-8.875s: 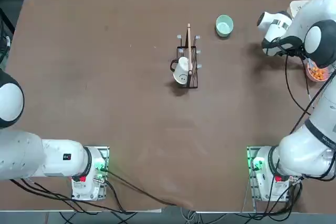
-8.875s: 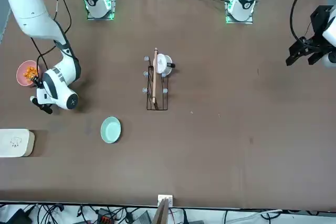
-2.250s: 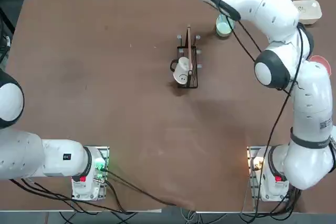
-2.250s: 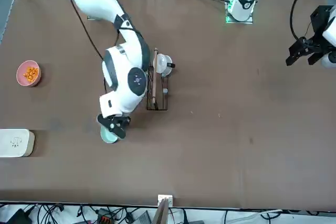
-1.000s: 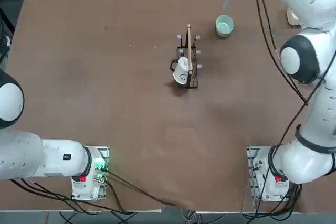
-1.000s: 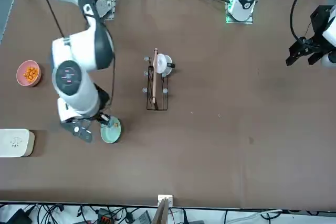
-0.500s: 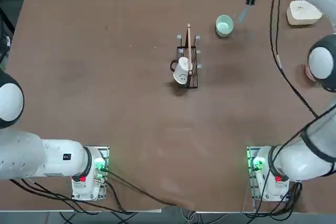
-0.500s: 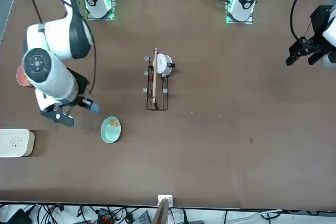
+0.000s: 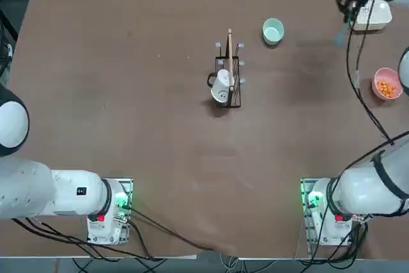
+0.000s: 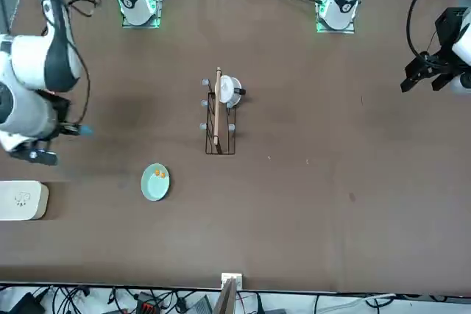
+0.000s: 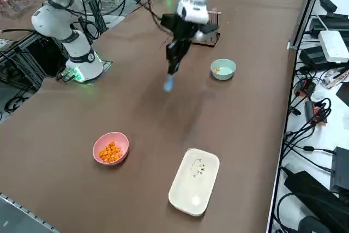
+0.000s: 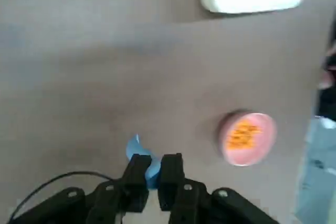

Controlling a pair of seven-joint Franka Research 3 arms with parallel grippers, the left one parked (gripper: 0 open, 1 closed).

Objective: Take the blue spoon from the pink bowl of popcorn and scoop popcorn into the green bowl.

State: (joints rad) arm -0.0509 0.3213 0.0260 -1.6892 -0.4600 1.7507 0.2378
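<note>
Blue spoon (image 11: 168,83) pinched tight in the right tool (image 12: 153,174), above the bench (image 11: 147,189) (popcorn (image 10: 160,173) in the green bowl (image 10: 151,190)).

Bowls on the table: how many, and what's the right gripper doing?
2. Pink bowl on the robot's right, popcorn inside; green bowl farther out, a few bits inside. Right gripper hovers between them, shut on the blue spoon.
</note>
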